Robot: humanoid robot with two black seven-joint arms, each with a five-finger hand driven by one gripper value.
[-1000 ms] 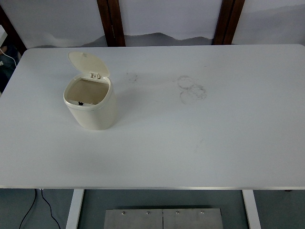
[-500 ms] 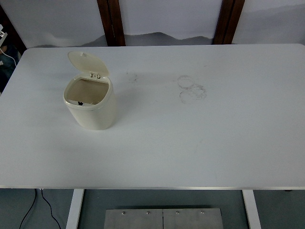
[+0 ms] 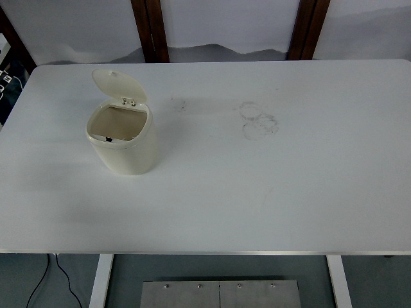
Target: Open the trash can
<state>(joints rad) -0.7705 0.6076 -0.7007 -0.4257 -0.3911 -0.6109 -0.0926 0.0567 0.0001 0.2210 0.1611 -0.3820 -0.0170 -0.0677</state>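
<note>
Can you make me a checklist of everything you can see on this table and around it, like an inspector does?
Surface: white table, with faint ring marks right of centre.
Job's things: cream trash can upright at the table's left; its lid is flipped up at the back and the opening shows.
Clutter: nothing seen.
Hands: part of the left robot hand shows at the upper left edge, beyond the table; the right one isn't in view.
Cables: a black cable hangs below the table's front left.
Surroundings: two dark wooden posts behind the table, a metal plate below the front edge.

obstacle: trash can (image 3: 123, 144), lid (image 3: 119, 85) up, on bench (image 3: 270, 186) far-left | free: bench centre, right and near edge
</note>
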